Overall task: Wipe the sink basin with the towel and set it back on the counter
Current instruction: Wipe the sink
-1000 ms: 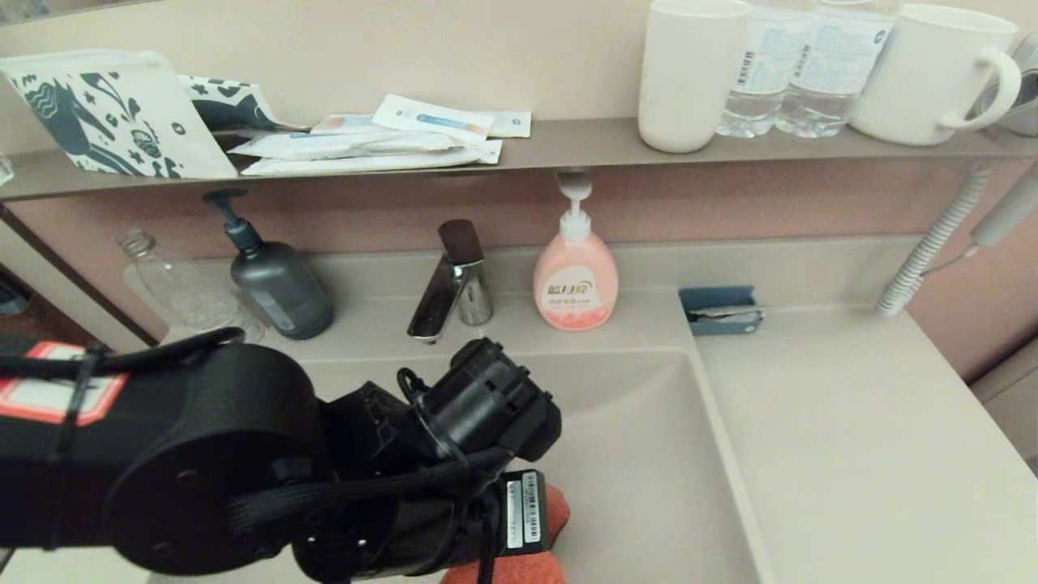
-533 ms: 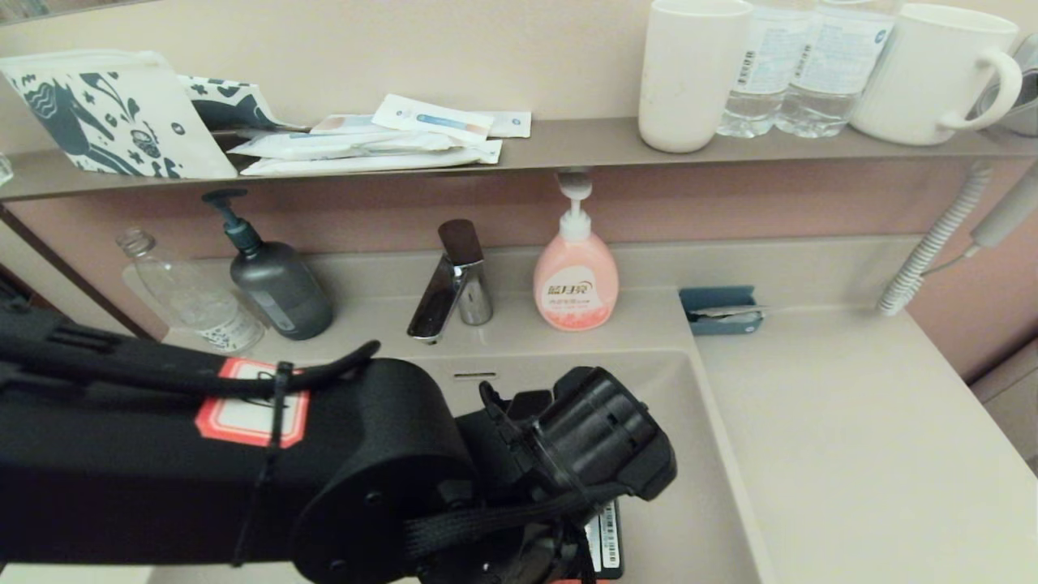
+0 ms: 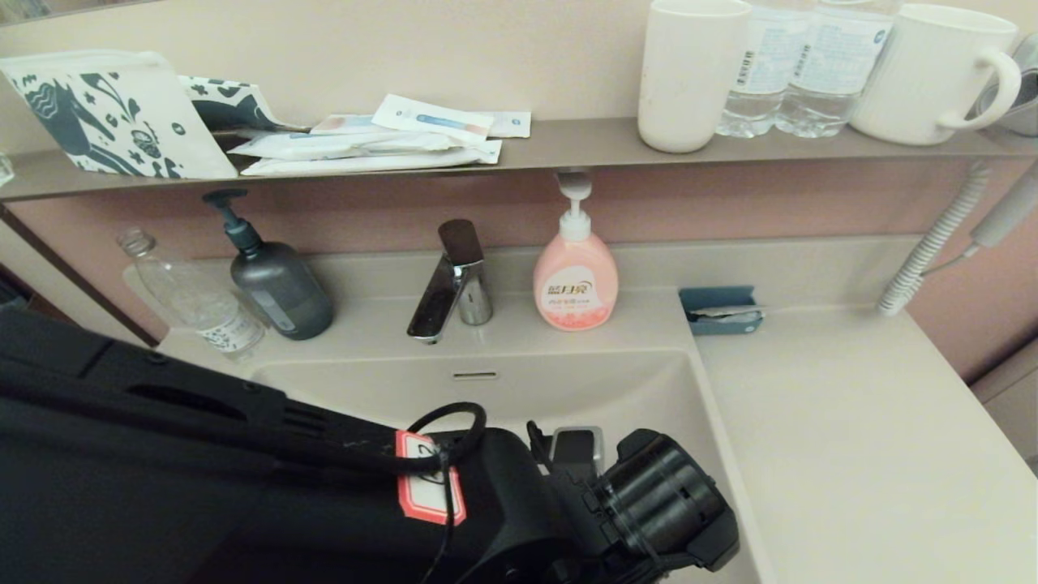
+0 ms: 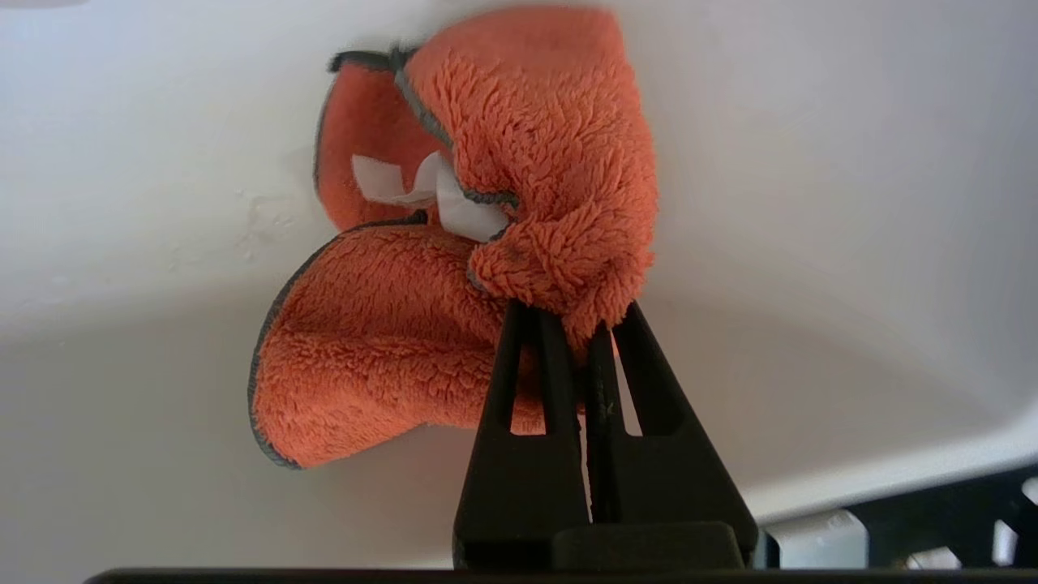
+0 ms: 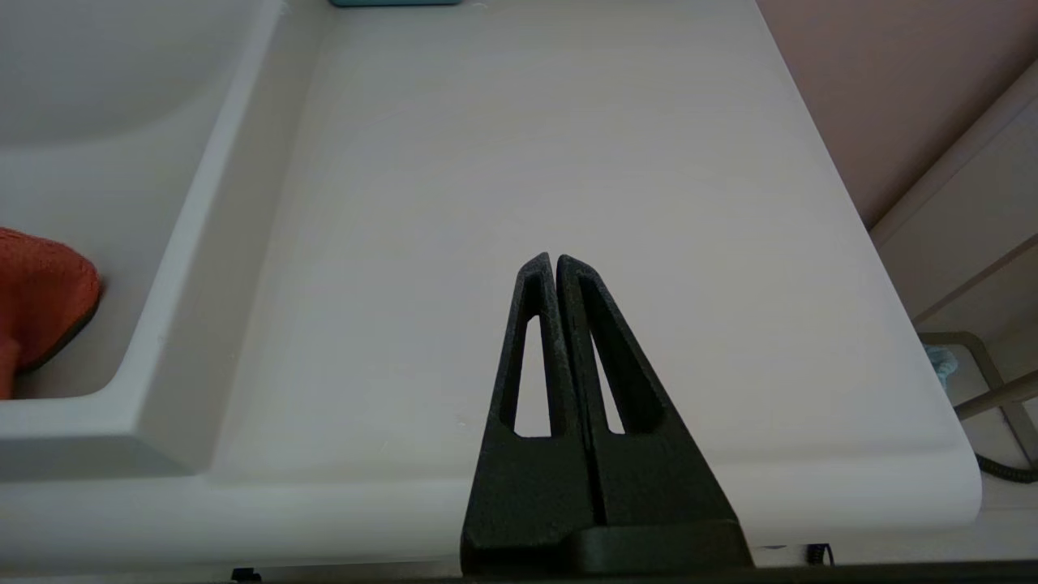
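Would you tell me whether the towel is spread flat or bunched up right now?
Bunched: the towel hangs folded and crumpled, pinched in the left gripper inside the sink basin.

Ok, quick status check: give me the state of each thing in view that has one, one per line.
Towel: bunched, clamped in the left gripper, against the basin surface.
Left gripper: shut on the towel, down in the sink basin.
Right gripper: shut, empty, parked over the counter.
Clear bottle: uncapped, looks empty.

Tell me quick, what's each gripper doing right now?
Left gripper: shut on the towel, inside the sink basin.
Right gripper: shut, empty, above the counter.
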